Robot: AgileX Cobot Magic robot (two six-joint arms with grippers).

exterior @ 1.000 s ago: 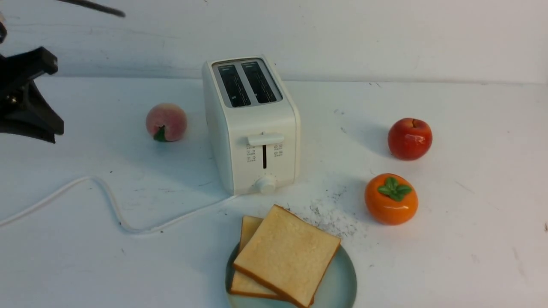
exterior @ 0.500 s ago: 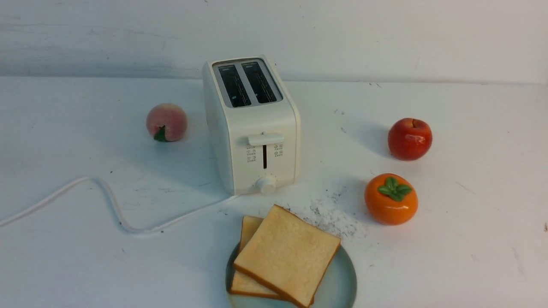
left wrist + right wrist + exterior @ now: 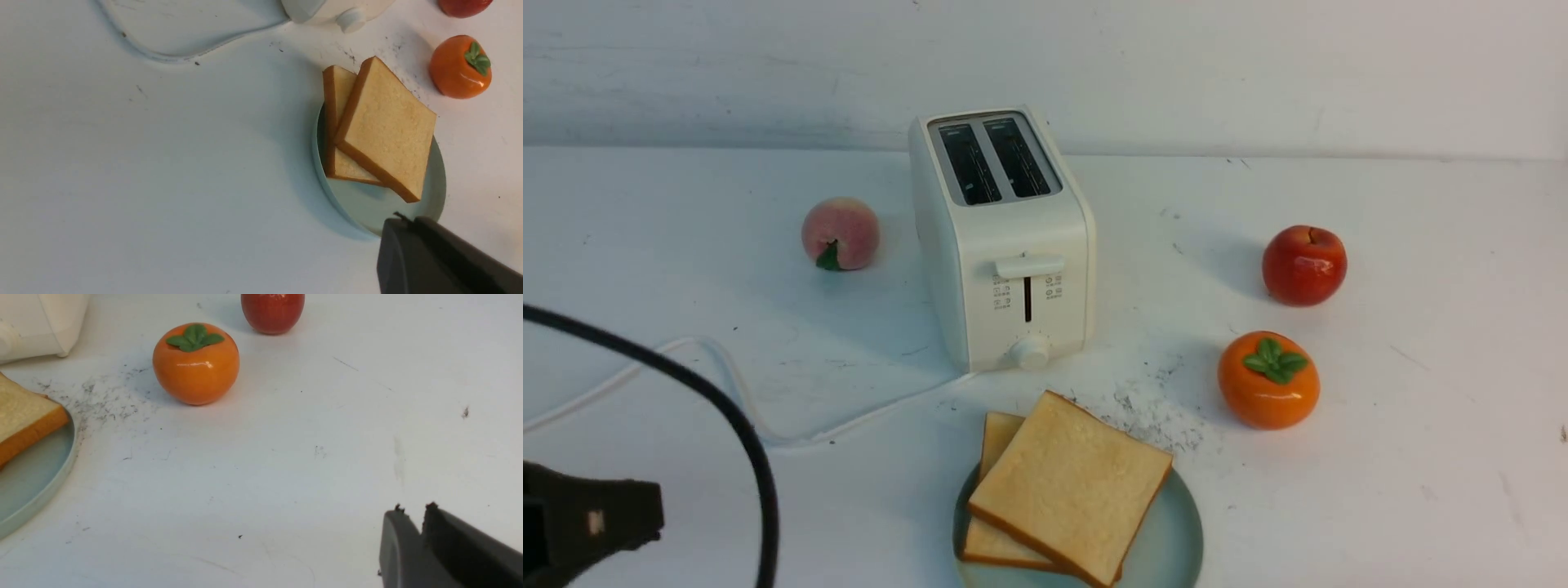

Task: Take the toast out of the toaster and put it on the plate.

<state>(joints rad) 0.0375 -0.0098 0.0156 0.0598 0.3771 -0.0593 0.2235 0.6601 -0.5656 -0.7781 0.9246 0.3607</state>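
On the plate (image 3: 1176, 539) lie two toast slices (image 3: 1070, 486), before the toaster (image 3: 1005, 245). Left claw (image 3: 402, 228) is clenched, empty; right claw (image 3: 412, 518) slightly parted, empty.

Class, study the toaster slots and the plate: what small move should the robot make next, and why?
Probably moving the left gripper further in over the table, though both toaster slots look empty and two toast slices already lie stacked on the plate.
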